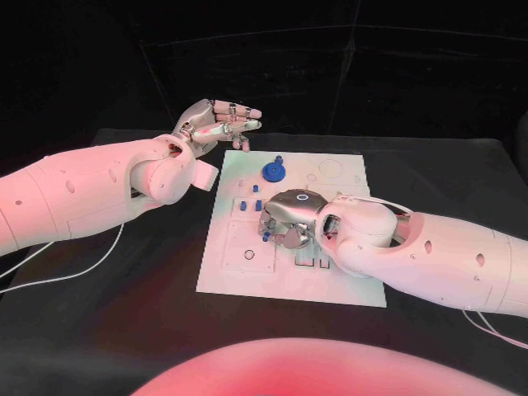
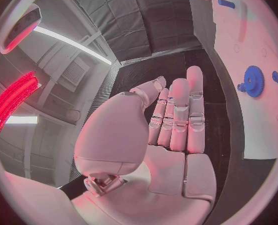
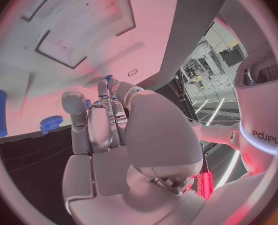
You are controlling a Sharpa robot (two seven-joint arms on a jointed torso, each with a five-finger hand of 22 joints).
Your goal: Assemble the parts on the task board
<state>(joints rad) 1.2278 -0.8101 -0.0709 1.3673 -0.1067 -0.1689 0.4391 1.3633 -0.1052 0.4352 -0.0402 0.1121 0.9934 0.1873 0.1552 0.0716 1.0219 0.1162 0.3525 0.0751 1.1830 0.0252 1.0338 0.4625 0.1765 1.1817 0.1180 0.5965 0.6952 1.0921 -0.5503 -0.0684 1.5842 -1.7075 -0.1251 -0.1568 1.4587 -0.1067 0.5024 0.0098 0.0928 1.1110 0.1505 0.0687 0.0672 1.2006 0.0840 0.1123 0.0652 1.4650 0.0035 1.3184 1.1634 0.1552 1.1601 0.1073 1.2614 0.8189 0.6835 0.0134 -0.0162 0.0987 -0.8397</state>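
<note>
On the black table (image 1: 121, 330) we see the white task board (image 1: 290, 280), carrying a blue gear (image 1: 272, 172) near its far edge and small blue parts (image 1: 253, 204) toward its middle. Our right hand (image 1: 290, 221) hovers low over the board's centre, fingers curled downward; we cannot tell whether it holds anything. Our left hand (image 1: 217, 124) is raised beyond the board's far left corner, fingers straight and together, holding nothing.

We see the white task board (image 1: 234, 272) lying flat in the middle of the black desk (image 1: 97, 330), with a blue gear (image 1: 272, 171) near its far edge and small blue pegs (image 1: 255, 205) standing just nearer on it.
</note>
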